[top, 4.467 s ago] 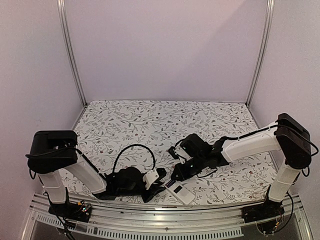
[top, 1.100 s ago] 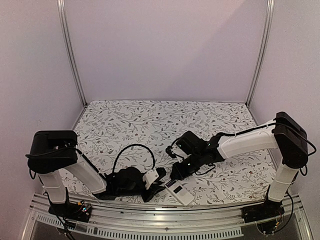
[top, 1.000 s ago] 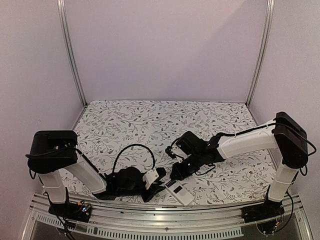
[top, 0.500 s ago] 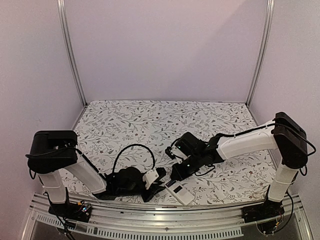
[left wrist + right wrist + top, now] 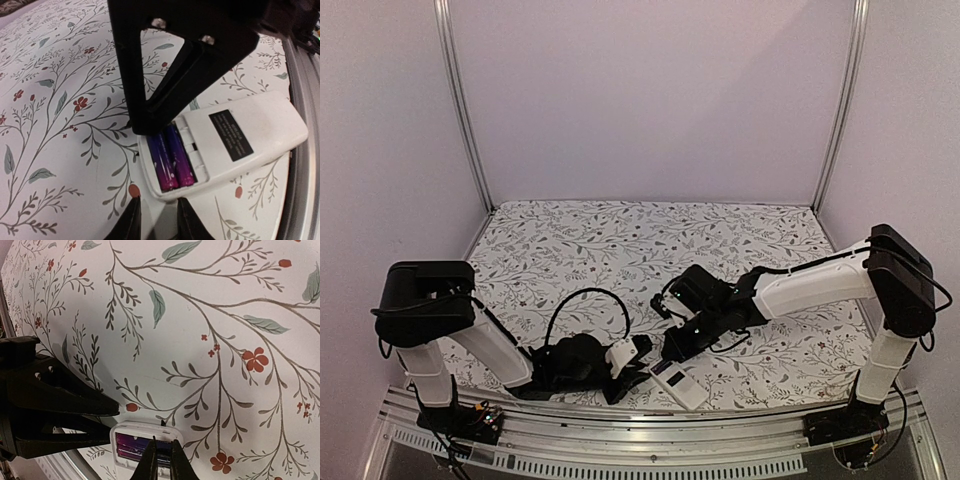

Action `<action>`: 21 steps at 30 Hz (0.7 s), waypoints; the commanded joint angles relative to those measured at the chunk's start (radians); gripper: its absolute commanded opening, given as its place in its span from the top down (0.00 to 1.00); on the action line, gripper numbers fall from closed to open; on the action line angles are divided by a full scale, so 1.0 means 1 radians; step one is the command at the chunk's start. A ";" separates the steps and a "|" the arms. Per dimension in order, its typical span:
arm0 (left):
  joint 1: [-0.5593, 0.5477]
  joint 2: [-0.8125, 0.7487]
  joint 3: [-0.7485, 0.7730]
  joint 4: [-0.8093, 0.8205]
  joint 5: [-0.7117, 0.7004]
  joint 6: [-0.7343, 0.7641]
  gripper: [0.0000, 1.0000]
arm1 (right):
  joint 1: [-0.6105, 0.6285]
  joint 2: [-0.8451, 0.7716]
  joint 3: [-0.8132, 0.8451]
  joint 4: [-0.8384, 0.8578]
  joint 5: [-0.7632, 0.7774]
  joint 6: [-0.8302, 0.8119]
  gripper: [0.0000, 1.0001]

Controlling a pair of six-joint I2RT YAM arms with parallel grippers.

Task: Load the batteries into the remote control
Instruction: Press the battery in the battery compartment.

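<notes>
Remote control (image 5: pixel 272 131) bears a black label (image 5: pixel 233 134), its print illegible.

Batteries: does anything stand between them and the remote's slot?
Nothing visible does. Both batteries already lie side by side in the open slot of the remote control, with the right gripper close over them.

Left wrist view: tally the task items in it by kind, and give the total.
Batteries: 2
Remote control: 1
Total: 3
</notes>
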 commanded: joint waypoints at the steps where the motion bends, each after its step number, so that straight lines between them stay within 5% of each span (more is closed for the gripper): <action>1: 0.009 0.024 0.000 -0.044 -0.009 -0.007 0.76 | 0.019 0.010 -0.011 -0.097 -0.035 0.014 0.91; 21: 0.009 0.020 -0.003 -0.042 -0.008 -0.005 0.76 | 0.040 0.021 -0.066 -0.111 -0.064 0.067 0.91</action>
